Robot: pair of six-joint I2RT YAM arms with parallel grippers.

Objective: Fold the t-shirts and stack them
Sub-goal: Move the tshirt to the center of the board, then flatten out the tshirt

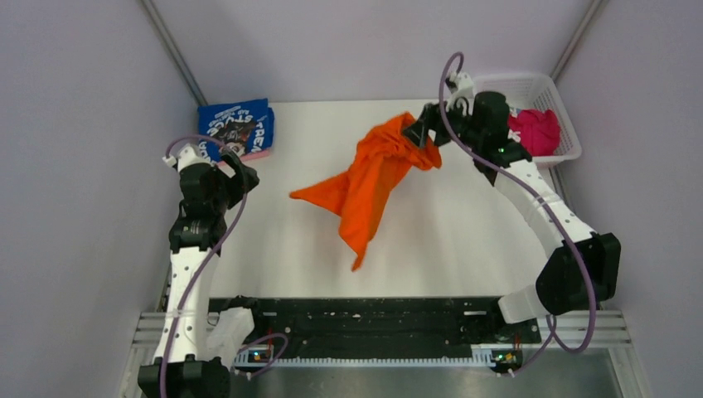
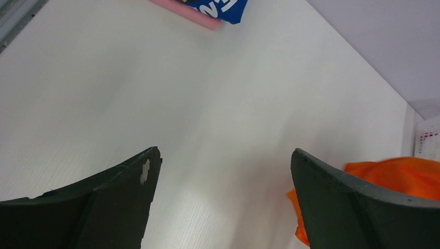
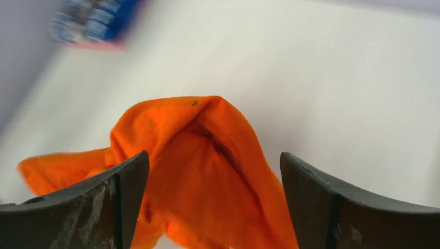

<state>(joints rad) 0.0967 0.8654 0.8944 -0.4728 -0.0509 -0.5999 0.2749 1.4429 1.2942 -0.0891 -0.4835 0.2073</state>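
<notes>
The orange t-shirt (image 1: pixel 369 178) is crumpled and stretched out in the air above the middle of the table. My right gripper (image 1: pixel 419 133) is at its far upper end. In the right wrist view the gripper (image 3: pixel 214 158) is open, with its jaws wide apart on either side of a raised bunch of the orange t-shirt (image 3: pixel 202 155). The blue t-shirt (image 1: pixel 238 127) with white lettering lies folded at the far left corner. My left gripper (image 1: pixel 236 170) is open and empty just in front of it, over bare table (image 2: pixel 225 155). The orange t-shirt shows at the right edge of the left wrist view (image 2: pixel 410 174).
A white basket (image 1: pixel 543 81) at the far right corner holds a magenta t-shirt (image 1: pixel 535 131). A pink layer (image 2: pixel 189 13) lies under the blue t-shirt (image 2: pixel 220 8). Grey walls close in the table on the left, the back and the right.
</notes>
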